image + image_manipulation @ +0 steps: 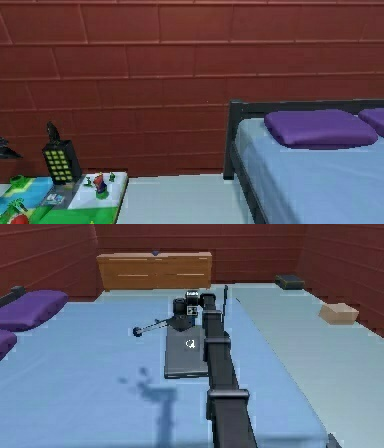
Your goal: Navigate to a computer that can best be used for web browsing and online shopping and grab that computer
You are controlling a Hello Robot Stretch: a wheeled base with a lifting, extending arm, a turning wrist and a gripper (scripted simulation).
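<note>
Where arm [222, 364] crosses laptop [184, 354] on bed [90, 374], cannot tell if hand [150, 326] holds anything, pillow [30, 309], dresser [150, 269] beyond.

The wall [150, 60] is rough brick, the bedsheet [80, 374] smooth cloth, the dresser [130, 269] wood, the laptop [183, 359] matt.

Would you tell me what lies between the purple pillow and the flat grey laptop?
In the arm side view, pale blue bedsheet, with a thin dark ball-tipped rod from the gripper over it, separates the purple pillow and the flat grey laptop.

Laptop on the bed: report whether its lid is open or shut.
Shut: the laptop lies on the bed as one flat grey slab, with no screen standing up.
</note>
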